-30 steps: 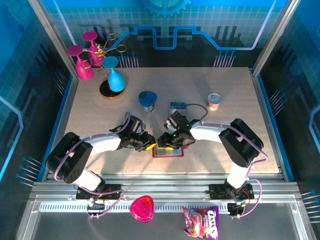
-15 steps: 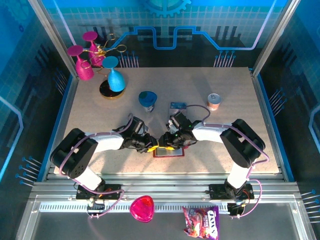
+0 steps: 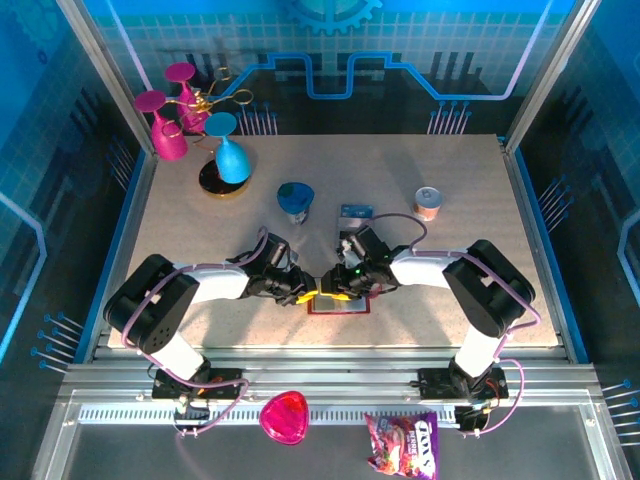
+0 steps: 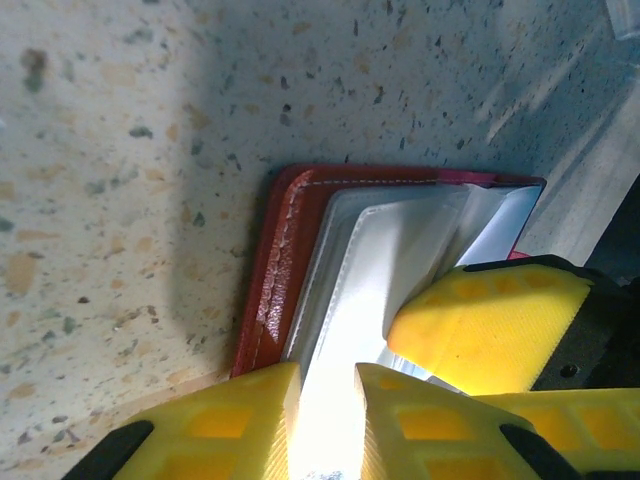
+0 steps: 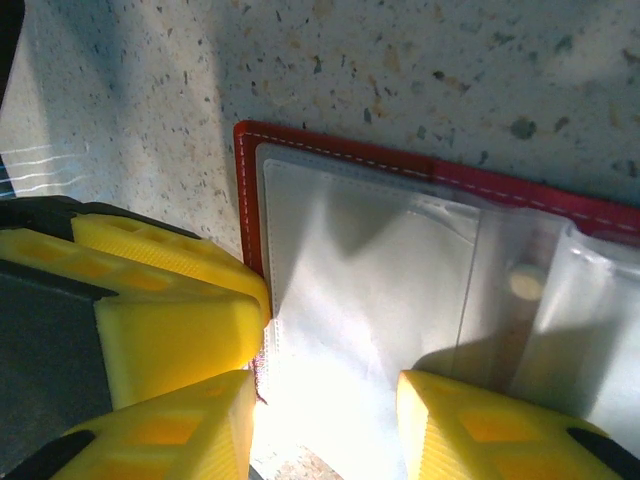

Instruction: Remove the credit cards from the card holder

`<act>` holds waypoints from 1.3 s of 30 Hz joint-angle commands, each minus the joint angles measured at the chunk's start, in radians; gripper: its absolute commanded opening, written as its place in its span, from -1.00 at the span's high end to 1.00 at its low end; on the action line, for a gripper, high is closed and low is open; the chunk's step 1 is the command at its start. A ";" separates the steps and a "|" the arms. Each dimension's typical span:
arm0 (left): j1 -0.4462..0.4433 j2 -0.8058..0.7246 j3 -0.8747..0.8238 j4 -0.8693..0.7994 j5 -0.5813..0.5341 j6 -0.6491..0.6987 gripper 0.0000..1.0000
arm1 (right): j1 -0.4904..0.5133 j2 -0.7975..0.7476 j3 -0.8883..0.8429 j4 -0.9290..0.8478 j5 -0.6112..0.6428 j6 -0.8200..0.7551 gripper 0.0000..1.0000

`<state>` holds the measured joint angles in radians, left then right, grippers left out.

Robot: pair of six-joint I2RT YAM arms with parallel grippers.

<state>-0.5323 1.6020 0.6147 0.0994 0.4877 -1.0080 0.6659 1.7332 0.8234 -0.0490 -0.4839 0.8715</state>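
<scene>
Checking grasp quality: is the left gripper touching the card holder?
Touching. In the left wrist view the left gripper straddles the card holder: its pale inner pocket passes between the fingers, and its red edge meets one of them.

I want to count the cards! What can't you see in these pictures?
Whether cards remain inside: glare whitens the card holder pockets in both wrist views.
Top view: left jaws and right jaws cover most of the card holder.
Small blue rectangle, top view: too small to identify.
Left jaws' grip, left wrist view: lost in glare.
</scene>
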 commanded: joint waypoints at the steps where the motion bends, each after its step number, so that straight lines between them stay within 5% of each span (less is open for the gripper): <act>1: -0.012 0.022 0.023 -0.002 0.024 -0.017 0.57 | -0.012 0.005 -0.048 0.021 -0.015 0.032 0.17; 21: -0.040 0.044 0.083 -0.020 0.042 -0.017 0.57 | -0.036 -0.011 -0.087 0.087 -0.051 0.059 0.20; 39: -0.042 0.093 0.125 -0.017 0.060 -0.011 0.48 | -0.101 -0.223 -0.111 -0.039 -0.007 0.034 0.21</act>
<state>-0.5663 1.6749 0.7067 0.0883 0.5152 -1.0191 0.5869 1.5364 0.7330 -0.0231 -0.5064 0.9264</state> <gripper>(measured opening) 0.261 0.398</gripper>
